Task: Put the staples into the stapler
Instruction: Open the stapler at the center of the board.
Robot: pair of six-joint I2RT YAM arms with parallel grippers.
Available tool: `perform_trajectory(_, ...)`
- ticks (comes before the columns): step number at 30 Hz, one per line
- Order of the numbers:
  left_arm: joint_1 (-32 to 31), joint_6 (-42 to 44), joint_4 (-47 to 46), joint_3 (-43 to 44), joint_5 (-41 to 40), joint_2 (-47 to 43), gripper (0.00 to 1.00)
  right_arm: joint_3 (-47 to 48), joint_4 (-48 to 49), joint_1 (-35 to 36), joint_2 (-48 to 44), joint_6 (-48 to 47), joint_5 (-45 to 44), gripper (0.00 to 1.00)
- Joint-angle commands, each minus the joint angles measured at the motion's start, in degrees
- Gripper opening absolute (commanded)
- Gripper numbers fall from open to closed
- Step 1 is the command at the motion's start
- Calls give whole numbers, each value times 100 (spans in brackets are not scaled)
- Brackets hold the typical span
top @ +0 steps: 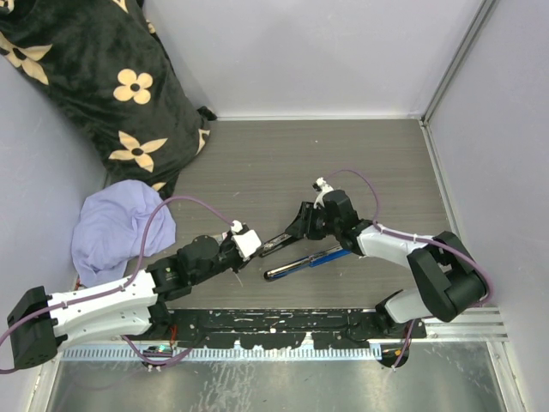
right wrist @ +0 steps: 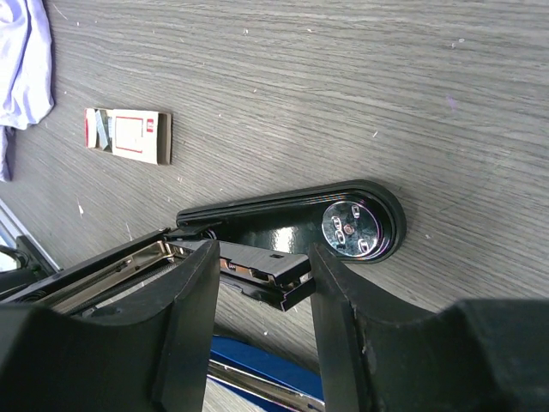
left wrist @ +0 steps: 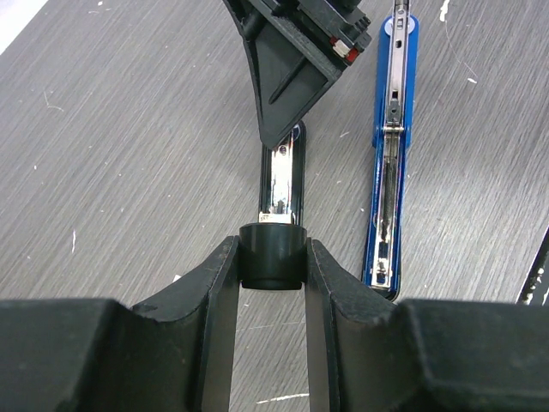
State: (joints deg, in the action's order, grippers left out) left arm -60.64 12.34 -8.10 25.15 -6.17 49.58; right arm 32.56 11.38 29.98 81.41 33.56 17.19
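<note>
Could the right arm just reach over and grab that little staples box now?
Probably not straight away: the box lies uncovered on the table, but the right tool straddles the black stapler and must back off first.

Both arms low, stretched inward; left claw clamped on the stapler, right claw astride it.

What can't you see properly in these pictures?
1. Staples box: right wrist view, label print too small to read.
2. Black stapler: left wrist view, far end hidden behind the right fingers.
3. Blue stapler: right wrist view, mostly cut off by the bottom edge.
</note>
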Motion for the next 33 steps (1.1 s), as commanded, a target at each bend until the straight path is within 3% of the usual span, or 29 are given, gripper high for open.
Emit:
perform_trajectory(1,-2,-3,-625,9,-149,-131,0,-148,-823,-128,118,-670,-1005,48)
perform_trajectory(22,0,-3,-525,69,-59,-73,0,9,-1736,-124,-287,-945,-1502,61)
perform_trajectory(30,0,0,-605,92,-51,-5,0,17,-2061,-124,-442,-973,-1642,60)
perform_trajectory(33,-5,27,-605,125,-54,72,0,-73,-1998,-124,-610,-1000,-1441,52)
